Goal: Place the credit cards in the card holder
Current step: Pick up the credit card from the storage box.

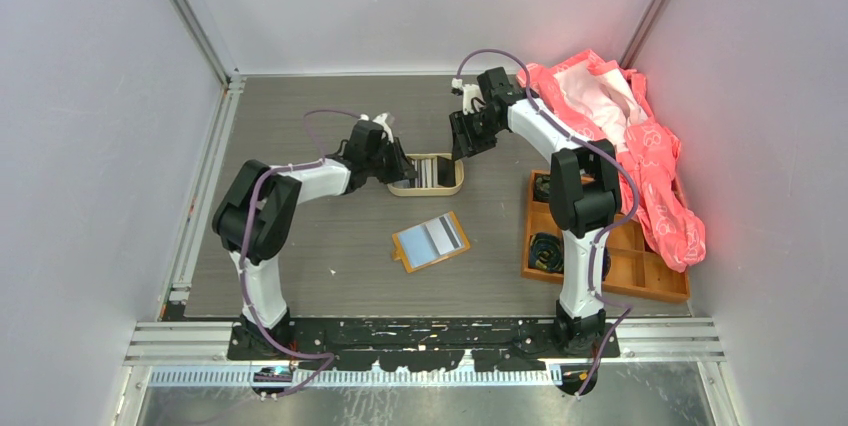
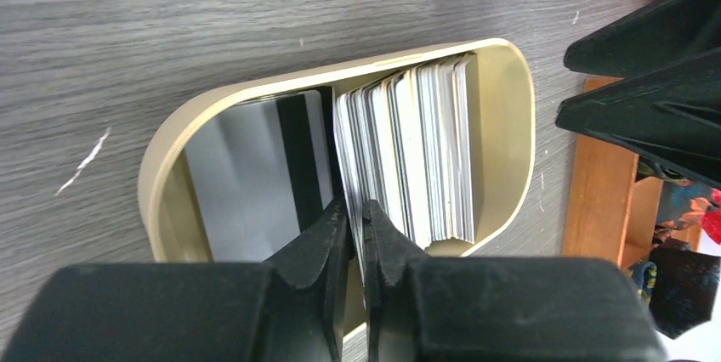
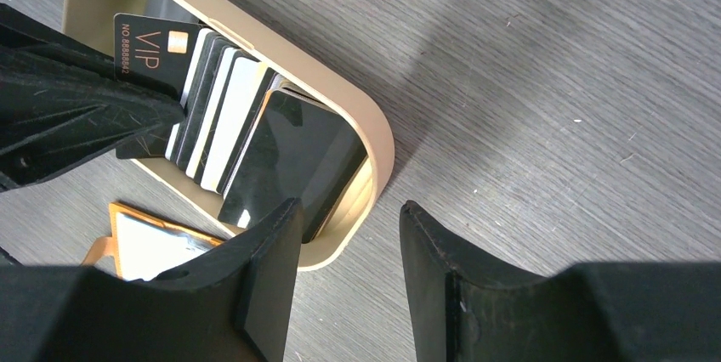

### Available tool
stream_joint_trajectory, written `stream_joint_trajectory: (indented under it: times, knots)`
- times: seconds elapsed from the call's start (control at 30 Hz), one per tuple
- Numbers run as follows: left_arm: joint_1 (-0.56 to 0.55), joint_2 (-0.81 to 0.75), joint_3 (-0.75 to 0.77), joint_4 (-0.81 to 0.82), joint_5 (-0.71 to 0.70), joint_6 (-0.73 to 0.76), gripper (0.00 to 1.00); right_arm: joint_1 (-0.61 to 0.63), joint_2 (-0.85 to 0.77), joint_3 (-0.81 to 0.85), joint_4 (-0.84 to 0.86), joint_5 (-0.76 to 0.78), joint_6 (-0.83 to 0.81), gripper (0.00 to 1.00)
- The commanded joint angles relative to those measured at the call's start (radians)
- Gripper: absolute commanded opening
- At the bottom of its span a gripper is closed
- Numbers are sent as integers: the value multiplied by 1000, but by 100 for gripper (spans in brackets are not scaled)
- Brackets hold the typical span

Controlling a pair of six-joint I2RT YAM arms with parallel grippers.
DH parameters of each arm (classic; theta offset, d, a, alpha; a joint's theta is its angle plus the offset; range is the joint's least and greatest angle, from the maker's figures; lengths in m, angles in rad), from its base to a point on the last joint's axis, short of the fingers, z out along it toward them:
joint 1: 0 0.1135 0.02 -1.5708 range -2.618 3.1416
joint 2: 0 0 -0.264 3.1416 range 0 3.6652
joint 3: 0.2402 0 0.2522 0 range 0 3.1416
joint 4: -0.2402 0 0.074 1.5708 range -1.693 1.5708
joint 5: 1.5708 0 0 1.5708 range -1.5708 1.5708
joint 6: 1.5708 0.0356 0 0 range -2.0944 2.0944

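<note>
Over at the middle of the grey bench (image 1: 330,246) sits an oval beige tin (image 2: 510,124) with the credit cards (image 2: 425,158) standing on edge in a row inside it. The left pincer (image 2: 357,209) is down at the near end of that stack, and its two fingers are almost together, pinched on the edge of one card as far as I can see. Which card exactly, I can't tell. A black one marked VIP (image 3: 157,48) leans away from the rest right at that pincer's tip. The right pincer (image 3: 349,230) hangs over the opposite end of the tin with its jaws clearly apart, holding nothing, one finger above the rim. The card holder (image 1: 432,242) lies opened flat on the bench, nearer the arm bases than the tin and not touching it, with its pale inside facing up. Off on the right side there's an orange wooden tray (image 1: 640,281), with a pink cloth (image 1: 640,136) bunched up behind it.
</note>
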Motion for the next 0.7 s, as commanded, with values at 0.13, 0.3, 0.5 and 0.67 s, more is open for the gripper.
stream_joint_trajectory:
  times: [0.13, 0.3, 0.5, 0.67]
  knots:
    - [6, -104, -8, -32, -78, 71, 4, 4, -13, 9, 7, -15, -2, 52]
    - [2, -147, -37, 5, -91, 89, 2, 2, -24, 14, -9, -12, -22, 74]
    - [-3, -218, -91, 73, -87, 121, 0, -9, -90, 9, -28, -23, -70, 100]
    - [-3, -339, -204, 196, -49, 155, 0, -14, -219, -48, -27, -58, -143, 100]
